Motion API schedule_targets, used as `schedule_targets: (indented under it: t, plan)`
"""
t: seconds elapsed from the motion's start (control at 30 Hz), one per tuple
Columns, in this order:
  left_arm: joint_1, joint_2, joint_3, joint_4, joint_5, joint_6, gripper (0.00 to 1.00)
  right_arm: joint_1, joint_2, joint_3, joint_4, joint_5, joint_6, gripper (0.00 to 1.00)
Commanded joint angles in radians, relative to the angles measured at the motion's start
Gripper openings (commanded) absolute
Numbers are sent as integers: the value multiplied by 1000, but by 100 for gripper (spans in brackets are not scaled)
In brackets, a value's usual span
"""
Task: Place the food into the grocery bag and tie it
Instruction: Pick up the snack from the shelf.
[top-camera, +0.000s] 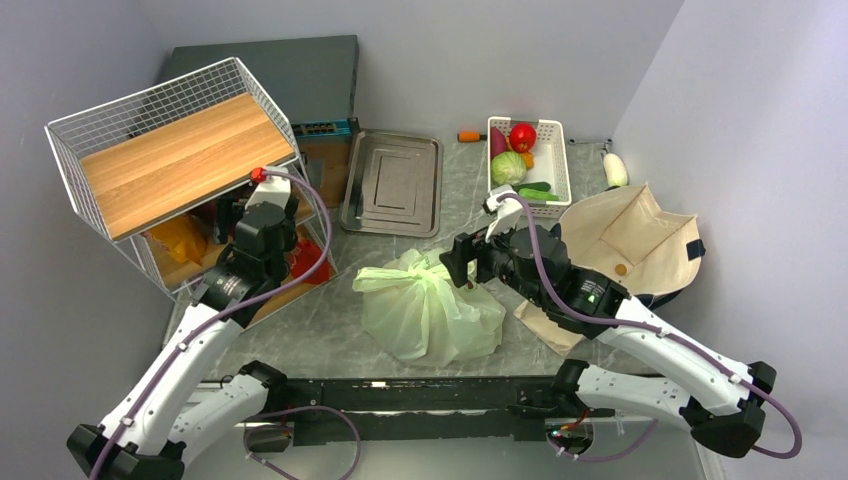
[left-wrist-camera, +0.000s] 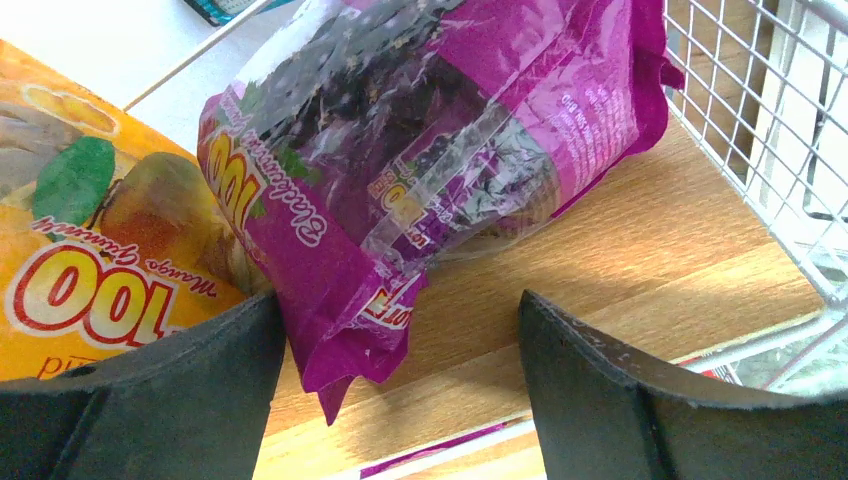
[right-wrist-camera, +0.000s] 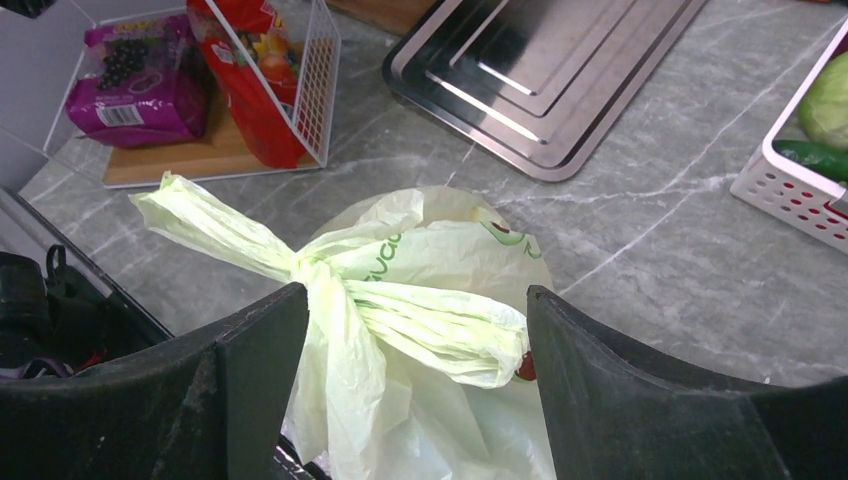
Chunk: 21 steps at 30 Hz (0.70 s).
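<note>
The thin crinkly translucent pale-green plastic grocery bag (top-camera: 430, 315) is sitting bulging on the grey marbled table (top-camera: 460, 200), mid work area, between the two arms. The plastic is hiding the contents, though a red patch showing by the loose loop may be food. Its handles are crossing at a twisted knot (right-wrist-camera: 303, 268), with one tail (right-wrist-camera: 200, 222) sticking out toward the rack side and the loose loop (right-wrist-camera: 440, 335) lying over the bag top. This is reading as the tying step, late on, with the knot looking slack rather than cinched. The right gripper (right-wrist-camera: 415, 292) is hovering just over the bag with its fingers apart, straddling the knot and the loose loop and clamping nothing; one finger seems to be brushing the plastic. To do this well it should be closing on the loose loop near the knot, not on the bag body, then pulling low and steady so the film is not tearing and the bag is not dragging. That wants a counter-hold on the tail, but the left gripper (left-wrist-camera: 400, 298) is sitting well apart from the bag. It is inside the middle shelf of the white wire rack (top-camera: 150, 110), fingers apart around a corner of a glossy purple snack packet (left-wrist-camera: 420, 150) and gripping nothing, with an orange mango snack packet (left-wrist-camera: 90, 230) just beside. Further out, a steel tray (top-camera: 392, 182), a white plastic basket of vegetables (top-camera: 556, 165) and a beige canvas tote (top-camera: 630, 235) are sitting behind and right of the bag.
</note>
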<state>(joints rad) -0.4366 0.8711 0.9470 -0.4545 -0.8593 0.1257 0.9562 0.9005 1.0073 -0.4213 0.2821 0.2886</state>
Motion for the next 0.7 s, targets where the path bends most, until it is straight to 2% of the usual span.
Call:
schedule_targets:
  t: [0.0, 0.1, 0.27, 0.33, 0.43, 0.5, 0.53, 0.67]
  plan:
    - [54, -14, -79, 108, 7, 29, 87, 1, -16, -13, 28, -3, 12, 82]
    - [84, -33, -133, 168, 47, 13, 87, 3, -15, -23, 37, -8, 8, 82]
    - [104, -46, -175, 215, 71, 14, 74, 1, -23, -43, 46, -8, 7, 82]
    - [112, -46, -174, 216, 69, 13, 63, 2, -30, -49, 42, -5, 8, 82]
    - [117, -49, -158, 180, 79, -8, 37, 1, -43, -54, 29, 10, 13, 82]
    - [118, -57, -154, 168, 91, -19, 5, 2, -56, -60, 19, 23, 15, 82]
    - [118, -59, -150, 154, 101, -22, 0, 1, -64, -64, 17, 28, 15, 82]
    - [118, -73, -111, 68, 205, -59, 0, 1, -79, -67, -3, 41, 20, 82]
